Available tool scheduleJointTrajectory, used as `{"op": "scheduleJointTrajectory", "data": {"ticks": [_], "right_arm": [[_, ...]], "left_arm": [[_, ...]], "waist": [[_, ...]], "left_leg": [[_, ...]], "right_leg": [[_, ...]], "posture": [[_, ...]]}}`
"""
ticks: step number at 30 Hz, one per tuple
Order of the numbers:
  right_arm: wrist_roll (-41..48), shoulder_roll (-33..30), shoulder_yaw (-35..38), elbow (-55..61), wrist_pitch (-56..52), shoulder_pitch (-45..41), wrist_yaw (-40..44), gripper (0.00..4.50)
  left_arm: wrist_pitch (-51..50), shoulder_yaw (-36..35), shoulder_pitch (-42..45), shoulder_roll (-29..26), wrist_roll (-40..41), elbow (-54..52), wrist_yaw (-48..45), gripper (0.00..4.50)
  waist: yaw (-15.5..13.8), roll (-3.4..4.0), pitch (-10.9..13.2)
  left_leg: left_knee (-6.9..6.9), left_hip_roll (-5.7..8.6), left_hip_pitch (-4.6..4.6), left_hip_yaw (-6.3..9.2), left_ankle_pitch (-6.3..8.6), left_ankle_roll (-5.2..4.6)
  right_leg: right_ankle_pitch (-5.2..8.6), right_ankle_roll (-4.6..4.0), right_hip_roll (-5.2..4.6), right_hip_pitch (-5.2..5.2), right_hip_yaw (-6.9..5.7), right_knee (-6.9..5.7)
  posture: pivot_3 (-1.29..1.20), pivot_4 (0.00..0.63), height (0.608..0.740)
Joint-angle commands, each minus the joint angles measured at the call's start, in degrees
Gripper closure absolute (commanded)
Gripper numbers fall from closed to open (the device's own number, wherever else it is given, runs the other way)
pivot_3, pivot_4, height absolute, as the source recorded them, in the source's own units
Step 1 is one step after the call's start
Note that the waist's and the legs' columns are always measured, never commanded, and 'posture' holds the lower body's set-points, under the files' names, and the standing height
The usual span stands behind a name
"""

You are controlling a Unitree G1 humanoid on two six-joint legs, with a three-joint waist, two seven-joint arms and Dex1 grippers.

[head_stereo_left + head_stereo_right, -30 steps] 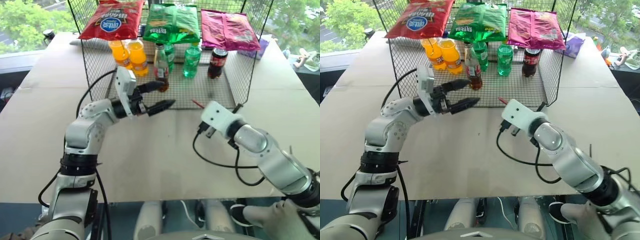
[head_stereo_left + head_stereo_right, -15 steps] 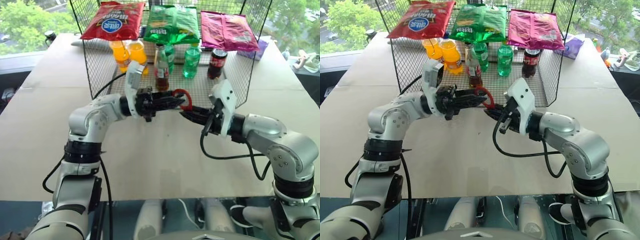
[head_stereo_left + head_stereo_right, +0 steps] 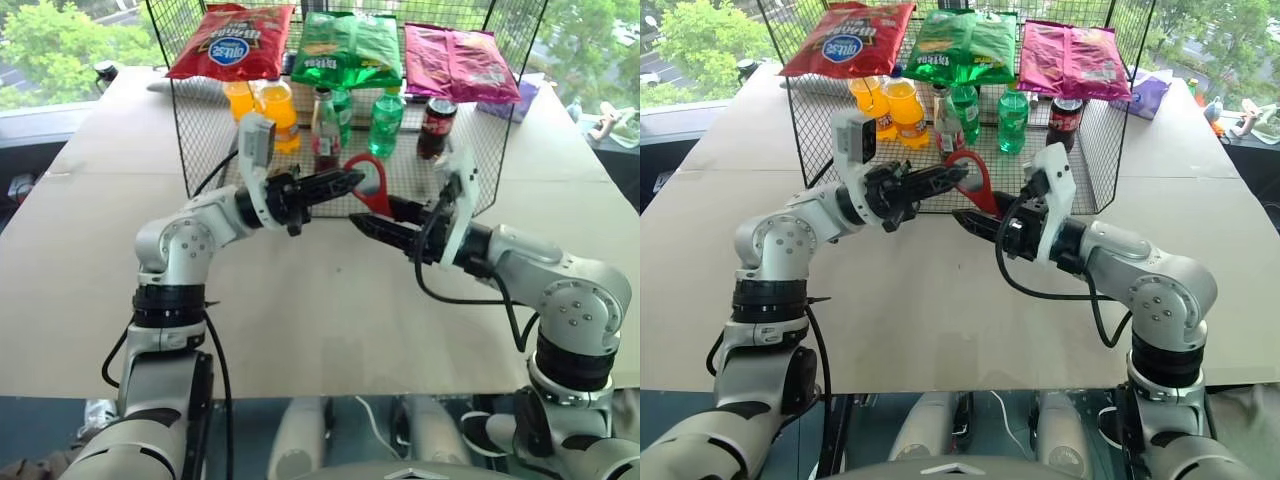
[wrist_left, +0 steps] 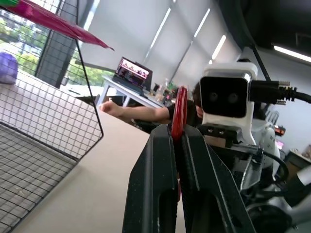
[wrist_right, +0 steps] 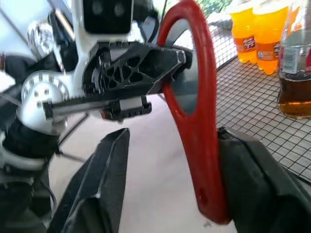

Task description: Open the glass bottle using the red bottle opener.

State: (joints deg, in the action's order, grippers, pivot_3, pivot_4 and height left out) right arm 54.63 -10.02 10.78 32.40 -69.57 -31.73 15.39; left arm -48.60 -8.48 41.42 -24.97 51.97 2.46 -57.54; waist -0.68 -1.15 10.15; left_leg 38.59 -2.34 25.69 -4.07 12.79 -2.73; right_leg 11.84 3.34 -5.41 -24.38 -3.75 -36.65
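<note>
No writing legible on the red bottle opener — left gripper clamps it, right gripper half-parted.

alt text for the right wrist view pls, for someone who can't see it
The red bottle opener stands upright between the open right gripper and the left gripper, which is shut on its ring. Behind, on wire mesh, are the glass bottle and orange drink bottles.

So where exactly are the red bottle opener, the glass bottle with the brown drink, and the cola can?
red bottle opener (image 3: 371, 184), left eye view, on its ring-shaped head.
glass bottle (image 3: 324, 135), left eye view, on the body near its label.
cola can (image 3: 434, 126), left eye view, on its side.
</note>
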Motion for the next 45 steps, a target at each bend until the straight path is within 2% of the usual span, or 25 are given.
{"op": "scheduleJointTrajectory", "data": {"ticks": [1, 7, 13, 38, 39, 41, 45], "right_arm": [[6.3, 1.6, 4.2, 1.5, -0.3, 1.0, -6.1, 1.97], [12.1, 1.0, 3.9, 1.4, 0.6, 2.4, -11.2, 1.97], [15.2, -0.5, 2.1, 0.1, 2.2, 1.7, -12.9, 1.97], [25.7, -11.0, -2.8, -2.6, 6.9, 0.7, -11.5, 1.97], [25.9, -11.2, -3.1, -2.6, 7.1, 0.7, -11.4, 2.48], [26.1, -11.4, -3.5, -2.7, 7.5, 0.7, -11.4, 2.9], [26.6, -12.0, -4.1, -2.8, 8.3, 0.6, -11.4, 2.9]], "left_arm": [[-0.2, -2.3, 0.3, 0.5, 1.7, -2.8, 3.0, 4.5], [-1.2, -3.1, 0.5, 1.1, 3.2, -3.2, 5.3, 4.5], [-3.0, -3.2, 0.8, 0.5, 5.1, -4.0, 5.8, 4.5], [-7.6, -2.1, 0.4, -2.1, 7.1, -5.7, 1.9, 4.5], [-7.6, -2.1, 0.4, -2.1, 7.2, -5.8, 1.9, 4.5], [-7.8, -2.1, 0.3, -2.1, 7.3, -6.0, 1.8, 4.5], [-8.2, -1.9, 0.1, -2.4, 7.5, -6.5, 1.6, 4.5]], "waist": [[0.0, 0.0, 0.0], [0.3, 0.01, 0.0], [0.4, 0.01, 0.0], [0.6, 0.0, 0.0], [0.6, 0.0, 0.0], [0.6, 0.0, 0.0], [0.6, 0.0, 0.0]], "left_leg": [[0.0, 0.0, -0.01, -0.01, 0.0, 0.0], [0.0, 0.0, -0.02, 0.0, 0.04, -0.06], [0.0, 0.0, -0.03, 0.0, 0.06, -0.09], [0.0, 0.0, -0.03, 0.0, 0.13, -0.23], [0.0, 0.0, -0.03, 0.0, 0.13, -0.23], [0.0, 0.0, -0.03, 0.0, 0.13, -0.23], [0.0, 0.0, -0.03, 0.01, 0.13, -0.23]], "right_leg": [[0.0, 0.0, 0.0, 0.0, 0.0, -0.01], [0.0, 0.0, 0.01, -0.02, 0.03, -0.04], [0.0, 0.0, 0.01, -0.02, 0.06, -0.06], [0.0, -0.01, 0.01, -0.05, 0.1, -0.06], [0.0, -0.01, 0.01, -0.05, 0.1, -0.06], [0.0, -0.01, 0.01, -0.05, 0.1, -0.06], [0.0, 0.0, 0.01, -0.05, 0.11, -0.07]], "posture": [[0.0, 0.15, 0.74], [0.0, 0.15, 0.74], [0.0, 0.15, 0.74], [0.0, 0.15, 0.74], [0.0, 0.15, 0.74], [0.0, 0.15, 0.74], [0.0, 0.15, 0.74]]}}
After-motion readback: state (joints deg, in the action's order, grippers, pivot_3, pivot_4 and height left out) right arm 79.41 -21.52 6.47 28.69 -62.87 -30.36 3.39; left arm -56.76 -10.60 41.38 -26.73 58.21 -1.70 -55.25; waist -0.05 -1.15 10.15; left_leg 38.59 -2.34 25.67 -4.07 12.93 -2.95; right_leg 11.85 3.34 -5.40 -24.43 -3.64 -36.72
